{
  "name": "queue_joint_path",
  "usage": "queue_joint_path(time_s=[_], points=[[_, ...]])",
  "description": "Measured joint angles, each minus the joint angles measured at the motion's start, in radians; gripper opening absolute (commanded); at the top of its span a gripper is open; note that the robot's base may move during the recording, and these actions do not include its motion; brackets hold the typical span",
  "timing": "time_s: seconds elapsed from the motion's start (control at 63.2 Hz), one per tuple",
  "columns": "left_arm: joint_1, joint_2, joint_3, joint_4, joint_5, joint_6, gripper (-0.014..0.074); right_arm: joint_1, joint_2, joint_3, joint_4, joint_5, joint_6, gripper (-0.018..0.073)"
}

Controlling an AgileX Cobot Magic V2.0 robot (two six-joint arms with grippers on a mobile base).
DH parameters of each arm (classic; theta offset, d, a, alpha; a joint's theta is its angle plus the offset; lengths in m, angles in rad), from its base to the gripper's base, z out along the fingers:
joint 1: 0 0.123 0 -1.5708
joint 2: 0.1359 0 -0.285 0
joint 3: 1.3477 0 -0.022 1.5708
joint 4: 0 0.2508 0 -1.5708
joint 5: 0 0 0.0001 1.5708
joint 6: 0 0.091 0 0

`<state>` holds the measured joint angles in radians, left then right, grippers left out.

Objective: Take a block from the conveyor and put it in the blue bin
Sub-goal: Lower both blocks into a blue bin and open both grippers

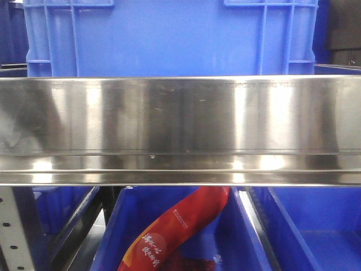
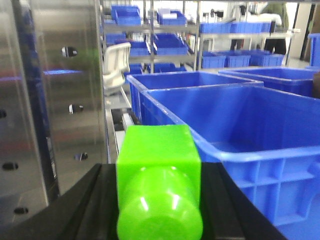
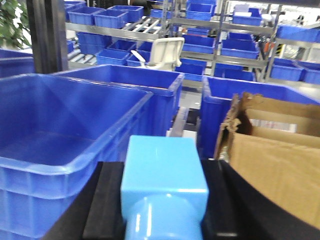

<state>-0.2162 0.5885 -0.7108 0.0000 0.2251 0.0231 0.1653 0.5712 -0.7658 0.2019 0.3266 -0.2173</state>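
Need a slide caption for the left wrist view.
Left tool gripping a green block beside a blue bin, steel panel at left.

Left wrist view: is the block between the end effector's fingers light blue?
No, the block sitting between the black fingers of the left end effector is bright green, not light blue.
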Motion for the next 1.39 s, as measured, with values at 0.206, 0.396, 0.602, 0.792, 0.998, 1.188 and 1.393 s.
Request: queue_joint_path(time_s=[0.206, 0.396, 0.602, 0.792, 0.998, 1.188, 1.393], points=[[-0.063, 0.144, -0.196, 0.000, 0.050, 0.000, -0.0111, 0.007, 0.079, -0.055, 0.039, 0.000, 0.000, -0.0162], [-0.188, 0.326, -0.362, 0.000, 0.061, 0.000, -0.0111, 0.079, 0.219, -0.173, 0.044, 0.000, 0.000, -0.0162], [-0.273, 0.573, -0.539, -0.021, 0.092, 0.000, -0.0111, 0.181, 0.420, -0.307, 0.046, -0.006, 0.000, -0.0162], [-0.302, 0.755, -0.671, -0.043, 0.110, 0.000, -0.0111, 0.260, 0.610, -0.434, 0.047, -0.012, 0.000, -0.0162], [-0.304, 0.832, -0.715, -0.063, 0.120, 0.000, -0.0111, 0.314, 0.766, -0.541, 0.049, -0.024, 0.000, -0.0162], [-0.304, 0.851, -0.719, -0.065, 0.147, 0.000, -0.0094, 0.335, 0.836, -0.568, 0.049, -0.027, 0.000, -0.0099], [-0.304, 0.858, -0.721, -0.067, 0.160, 0.000, 0.0262, 0.335, 0.841, -0.570, 0.049, -0.027, 0.000, 0.0263]])
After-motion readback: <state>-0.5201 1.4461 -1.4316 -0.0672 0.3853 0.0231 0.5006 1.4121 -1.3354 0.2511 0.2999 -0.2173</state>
